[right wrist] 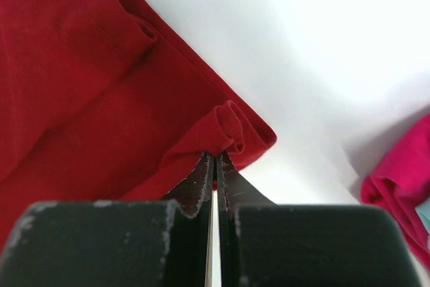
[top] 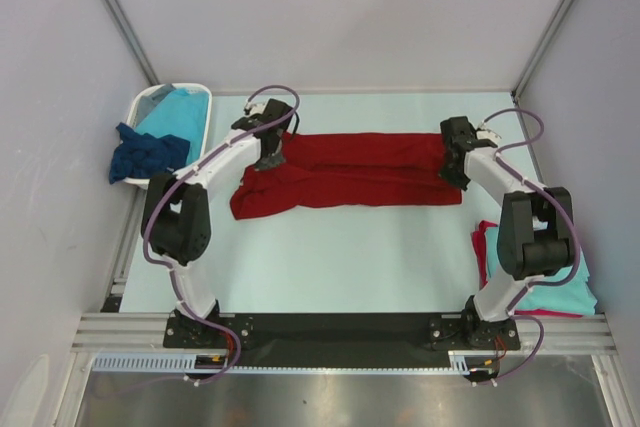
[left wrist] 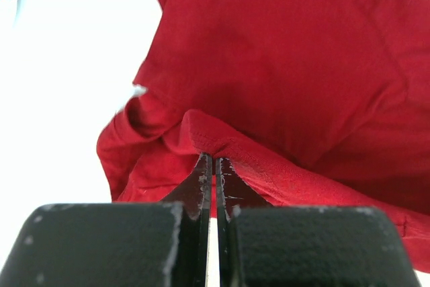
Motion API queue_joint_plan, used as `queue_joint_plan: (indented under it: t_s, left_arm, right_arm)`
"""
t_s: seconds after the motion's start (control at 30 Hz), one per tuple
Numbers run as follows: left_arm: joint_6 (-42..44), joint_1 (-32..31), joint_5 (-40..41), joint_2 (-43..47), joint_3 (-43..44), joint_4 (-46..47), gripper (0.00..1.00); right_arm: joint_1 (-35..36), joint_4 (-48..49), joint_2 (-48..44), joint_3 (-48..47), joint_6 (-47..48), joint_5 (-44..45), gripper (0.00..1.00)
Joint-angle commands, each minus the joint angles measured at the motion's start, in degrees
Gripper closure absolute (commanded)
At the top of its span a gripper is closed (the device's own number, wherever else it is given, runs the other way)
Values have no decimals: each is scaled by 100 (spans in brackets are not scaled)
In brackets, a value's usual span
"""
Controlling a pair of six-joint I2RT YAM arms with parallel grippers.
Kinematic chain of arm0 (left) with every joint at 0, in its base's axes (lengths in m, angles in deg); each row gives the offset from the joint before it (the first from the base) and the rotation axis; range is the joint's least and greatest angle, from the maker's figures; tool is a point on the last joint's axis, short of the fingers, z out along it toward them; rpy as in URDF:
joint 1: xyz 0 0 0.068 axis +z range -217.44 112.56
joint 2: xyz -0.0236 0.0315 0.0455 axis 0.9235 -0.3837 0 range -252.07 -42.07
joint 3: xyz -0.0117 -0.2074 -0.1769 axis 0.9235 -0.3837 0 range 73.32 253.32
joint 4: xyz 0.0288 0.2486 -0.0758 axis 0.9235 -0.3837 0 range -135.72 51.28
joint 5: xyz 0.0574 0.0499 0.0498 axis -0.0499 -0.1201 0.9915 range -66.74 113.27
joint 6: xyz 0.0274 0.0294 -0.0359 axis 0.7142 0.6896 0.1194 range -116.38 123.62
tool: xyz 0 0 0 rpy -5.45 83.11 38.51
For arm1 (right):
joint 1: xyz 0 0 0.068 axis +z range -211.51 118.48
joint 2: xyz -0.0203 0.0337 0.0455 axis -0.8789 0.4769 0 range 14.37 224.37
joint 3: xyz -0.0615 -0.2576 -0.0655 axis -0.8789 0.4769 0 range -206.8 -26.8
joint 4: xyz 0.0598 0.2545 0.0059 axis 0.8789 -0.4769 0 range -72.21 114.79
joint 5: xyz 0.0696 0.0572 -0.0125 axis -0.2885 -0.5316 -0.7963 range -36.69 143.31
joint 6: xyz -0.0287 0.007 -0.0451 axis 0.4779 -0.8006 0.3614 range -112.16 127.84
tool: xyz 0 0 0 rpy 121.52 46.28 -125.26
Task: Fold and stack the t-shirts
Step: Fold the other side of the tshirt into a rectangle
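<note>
Shirts lie stacked nearest, by the right arm's base: a folded turquoise t-shirt (top: 555, 292) over a red t-shirt (top: 484, 239). Beyond, the dark red t-shirt (top: 350, 172) lies stretched across the desk (top: 350, 257). The left tool (top: 270, 159) and right tool (top: 452, 169) are each clamped on an end fold, likely to hold it taut. Farthest left, the basket (top: 205, 97) holds another turquoise shirt (top: 180, 112), and a navy t-shirt (top: 145, 155) spills over its edge. Nothing blocks the fold.

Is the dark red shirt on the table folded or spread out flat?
Folded lengthwise: the dark red shirt lies as a narrow band with doubled layers; the left gripper and right gripper pinch its ends.
</note>
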Motion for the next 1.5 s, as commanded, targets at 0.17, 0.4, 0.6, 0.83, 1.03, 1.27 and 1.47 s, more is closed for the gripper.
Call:
queue_joint_plan:
  t_s: [0.17,0.4,0.6,0.83,1.03,1.27,1.47]
  left_arm:
    - [80,221,32,-516,852,-29,100]
    - [45,282,-20,-745,888,-29,100]
    - [79,361,-73,-964,1054,-46,100]
    - [80,388,-91,-1210,1239,-117,100]
    - [53,379,-117,-1167,1055,-29,100]
    - [71,388,-91,-1167,967,15,100]
    - [71,379,-64,-1149,958,6,91]
  right_arm:
    - [-50,93,642,-781,-136,300,100]
    - [-50,128,836,-895,-127,309,100]
    - [-50,110,1143,-1202,-92,309,100]
    - [-50,136,1565,-1624,-39,291,100]
    - [-24,119,1943,-2055,5,265,100]
    - [3,22,2356,-2389,40,221,100]
    - [12,136,2287,-2302,128,186,85]
